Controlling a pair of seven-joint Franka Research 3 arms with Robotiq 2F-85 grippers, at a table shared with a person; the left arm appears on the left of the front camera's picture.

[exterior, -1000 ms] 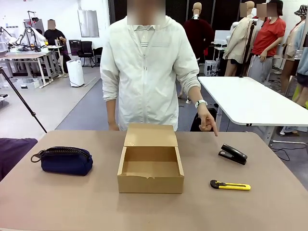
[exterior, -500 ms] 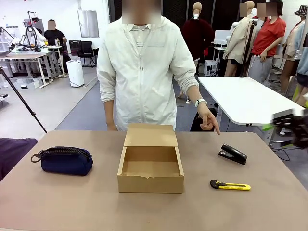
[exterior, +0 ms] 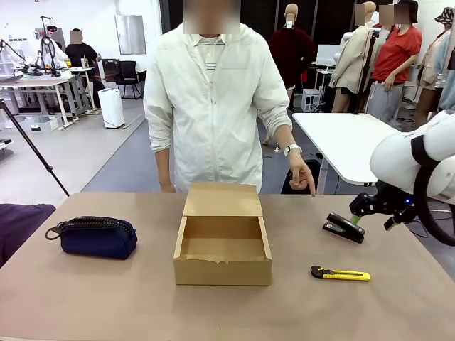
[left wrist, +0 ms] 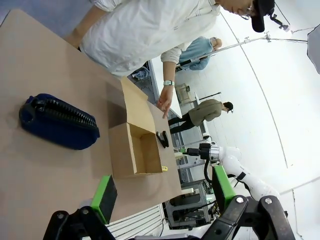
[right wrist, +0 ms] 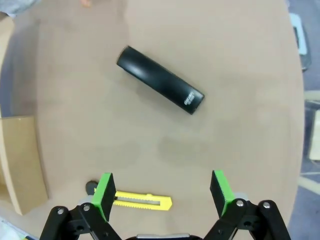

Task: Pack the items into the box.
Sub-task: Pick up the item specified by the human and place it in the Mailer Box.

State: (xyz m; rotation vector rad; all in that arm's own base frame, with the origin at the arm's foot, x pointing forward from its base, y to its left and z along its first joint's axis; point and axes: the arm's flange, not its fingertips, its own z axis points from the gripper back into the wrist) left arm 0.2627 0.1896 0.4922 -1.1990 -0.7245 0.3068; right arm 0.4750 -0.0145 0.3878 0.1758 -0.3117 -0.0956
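Observation:
The open brown box (exterior: 222,241) sits mid-table, its flap lid standing up toward the person. A navy-blue pouch (exterior: 96,236) lies to its left. The black stapler (exterior: 344,227) lies to its right. My right gripper (exterior: 357,217) hangs open just beside and above the stapler's right end. In the right wrist view the stapler (right wrist: 160,80) lies slanted on the table ahead of that open gripper (right wrist: 162,192), apart from its green pads. My left gripper (left wrist: 164,192) is open and held high, pointing nearly level out over the pouch (left wrist: 57,122) and the box (left wrist: 135,150).
A yellow-and-black utility knife (exterior: 340,273) lies in front of the stapler, also close under the right gripper as the knife (right wrist: 140,201). The person's hand (exterior: 302,177) points down at the far edge near the stapler. The table's right edge runs just beyond the right arm.
My right arm has swung in from the right edge and now hovers by the black stapler. The person's pointing hand has lifted slightly. Pouch, box and knife have not moved.

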